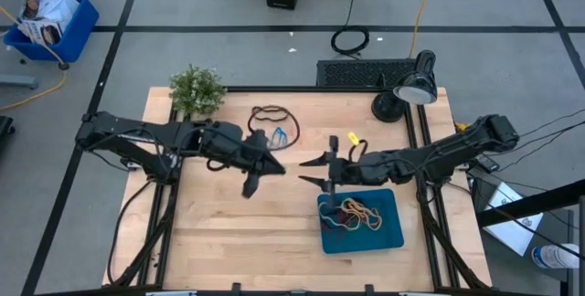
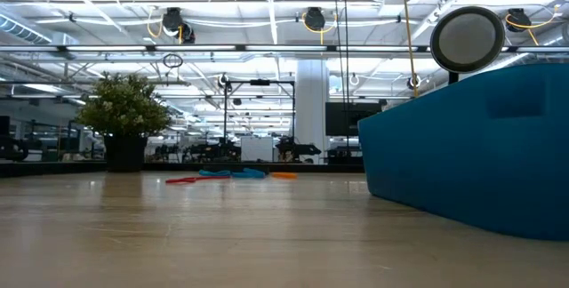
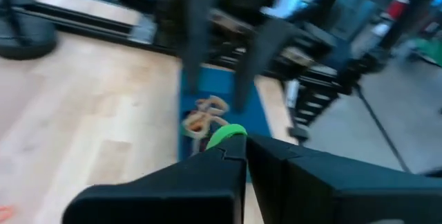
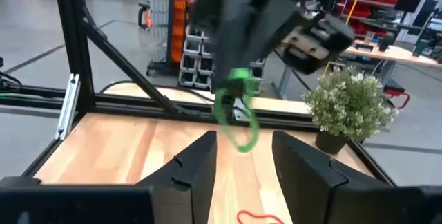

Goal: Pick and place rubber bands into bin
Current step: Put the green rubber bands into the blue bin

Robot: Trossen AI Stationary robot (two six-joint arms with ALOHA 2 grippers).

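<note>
My left gripper point(image 1: 277, 167) hovers over the table's middle, shut on a green rubber band point(image 4: 236, 117). My right gripper point(image 1: 306, 172) faces it from the right, open. The band's loop hangs just beyond the gap between the right gripper's fingertips point(image 4: 242, 156) and touches neither finger. The teal bin point(image 1: 395, 232) rests flat on the table at the near right, with several tan and orange rubber bands point(image 1: 358, 212) inside. More rubber bands lie on the far part of the table: a dark loop point(image 1: 272, 113), a blue one point(image 1: 279, 136) and an orange one point(image 1: 352, 139). My left gripper pinches the green band's upper end point(image 3: 224, 135) between its two fingertips. The fingers come from the table's left, slanting slightly downward. The rest of the band hangs below them as a slack loop point(image 4: 243, 137), clear of the table.
A potted plant point(image 1: 196, 89) stands at the far left corner and a black desk lamp point(image 1: 411, 90) at the far right. In the low view the bin's wall point(image 2: 471, 155) rises at the right. Bare wood lies near the front left.
</note>
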